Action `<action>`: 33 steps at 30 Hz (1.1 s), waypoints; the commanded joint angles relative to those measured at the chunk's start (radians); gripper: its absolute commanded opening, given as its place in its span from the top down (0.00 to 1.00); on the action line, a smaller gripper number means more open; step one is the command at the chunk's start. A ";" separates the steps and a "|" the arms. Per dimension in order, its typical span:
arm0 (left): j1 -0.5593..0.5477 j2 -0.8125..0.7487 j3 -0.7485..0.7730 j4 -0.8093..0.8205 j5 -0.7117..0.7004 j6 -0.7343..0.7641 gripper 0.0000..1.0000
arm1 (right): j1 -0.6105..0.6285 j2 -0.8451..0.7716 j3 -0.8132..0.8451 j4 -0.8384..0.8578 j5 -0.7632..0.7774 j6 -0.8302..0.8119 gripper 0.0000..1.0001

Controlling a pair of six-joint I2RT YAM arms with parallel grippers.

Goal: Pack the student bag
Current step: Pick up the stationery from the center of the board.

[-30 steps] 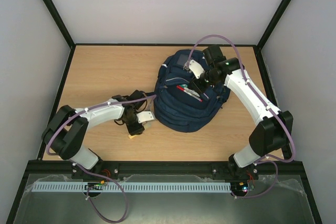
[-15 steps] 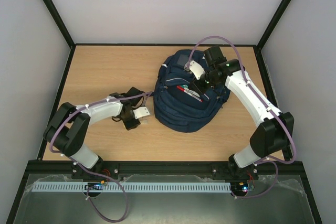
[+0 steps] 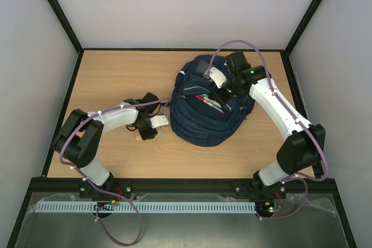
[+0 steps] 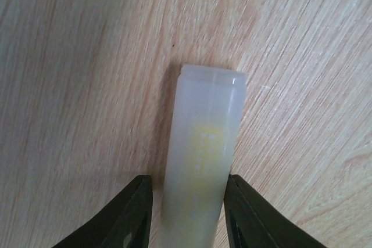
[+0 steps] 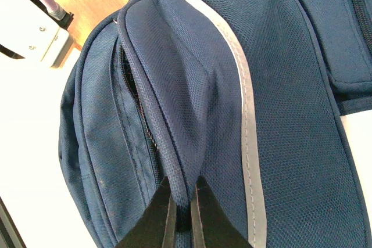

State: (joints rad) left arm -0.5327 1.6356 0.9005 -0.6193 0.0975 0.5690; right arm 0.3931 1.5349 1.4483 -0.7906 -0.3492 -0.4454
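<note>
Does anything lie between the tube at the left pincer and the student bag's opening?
Nothing visible does. The left pincer is open around the translucent tube, with only wooden table showing between it and the student bag. The right pincer pinches a fabric fold beside the open zip.
</note>
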 commanded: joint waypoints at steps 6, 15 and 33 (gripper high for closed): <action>0.006 -0.018 -0.028 -0.016 -0.078 0.015 0.54 | 0.004 -0.031 0.003 -0.015 -0.030 -0.006 0.99; 0.068 -0.062 -0.081 -0.010 -0.076 0.025 0.74 | 0.005 -0.024 0.002 -0.013 -0.039 -0.004 0.99; 0.062 -0.233 0.037 -0.066 0.049 0.054 0.91 | 0.005 -0.019 0.014 -0.012 -0.039 0.005 0.99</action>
State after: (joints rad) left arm -0.4698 1.4662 0.8566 -0.6392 0.0826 0.6167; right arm 0.3931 1.5349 1.4483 -0.7902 -0.3508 -0.4450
